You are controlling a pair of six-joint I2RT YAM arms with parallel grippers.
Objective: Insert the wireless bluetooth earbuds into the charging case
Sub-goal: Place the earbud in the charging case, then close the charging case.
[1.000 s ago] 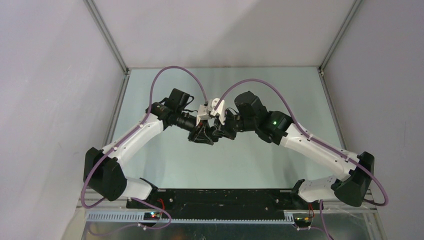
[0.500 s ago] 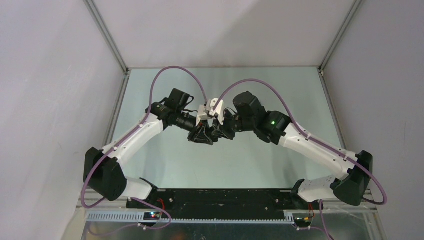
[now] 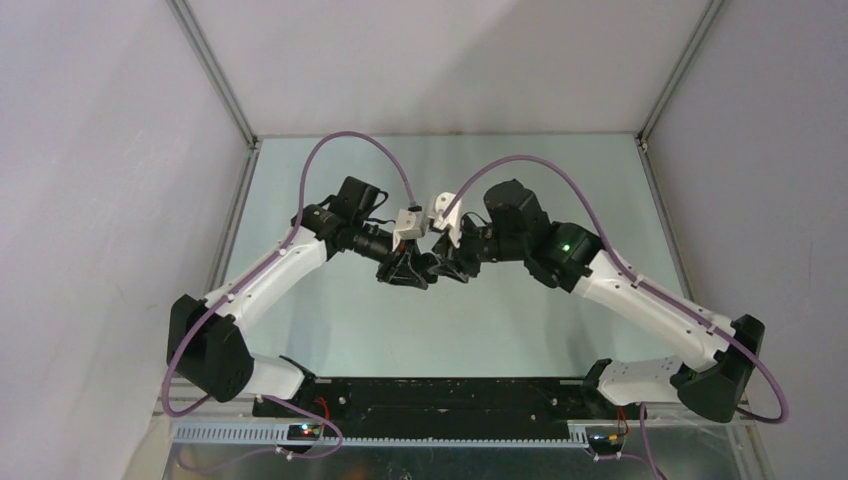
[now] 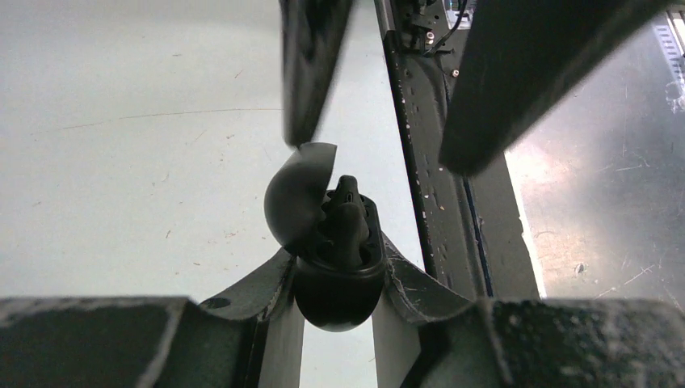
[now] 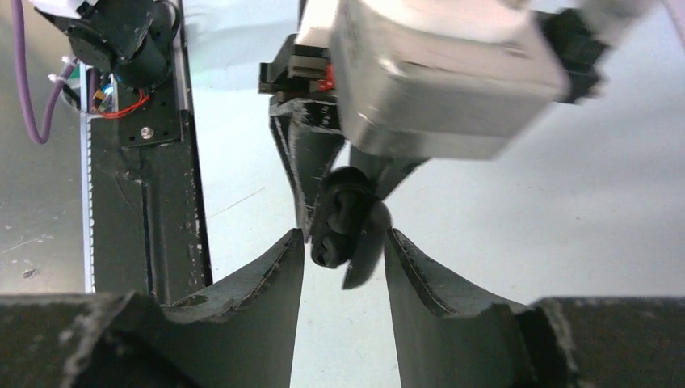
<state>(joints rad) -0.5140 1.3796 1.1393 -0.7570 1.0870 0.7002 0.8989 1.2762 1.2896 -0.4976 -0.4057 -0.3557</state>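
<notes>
My left gripper [image 4: 338, 252] is shut on a black oval charging case [image 4: 339, 295] and holds it above the table. The case's lid [image 4: 297, 198] stands open to the left. A black earbud [image 4: 346, 220] sits in the case's opening, its tip sticking out. My right gripper [image 5: 343, 238] is open and empty, facing the case [image 5: 335, 217] just beyond its fingertips. In the top view the left gripper [image 3: 408, 272] and the right gripper [image 3: 452, 268] meet at mid-table, and they hide the case. No purple earbuds are in view.
The pale green table [image 3: 340, 320] is walled in by white panels on three sides. The black base rail [image 3: 430, 395] runs along the near edge and also shows in the right wrist view [image 5: 153, 210]. Purple cables [image 3: 340, 140] arch over both arms.
My right arm has shifted a little to the right, so its wrist has drawn slightly away from the left wrist. The left arm and the case have stayed still.
</notes>
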